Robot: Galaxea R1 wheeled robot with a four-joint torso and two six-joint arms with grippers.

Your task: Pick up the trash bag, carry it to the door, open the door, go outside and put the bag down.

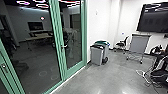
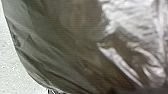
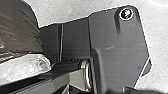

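Observation:
The dark, shiny trash bag (image 2: 65, 45) spreads large and close in the left wrist view, its plastic creased and partly see-through. In the right wrist view the same bag (image 3: 17, 30) hangs beside the robot's base, with a paler, clear part at its lower edge. What holds the bag is hidden. A green-framed glass door (image 1: 72, 37) with a silver handle stands closed at the left of the head view.
Two waste bins (image 1: 97, 55) stand by the white wall just right of the door. Farther right are an office chair (image 1: 121, 45), a grey board on wheels (image 1: 138, 44), a wall screen (image 1: 153, 17) and cables (image 1: 146, 76) on the floor.

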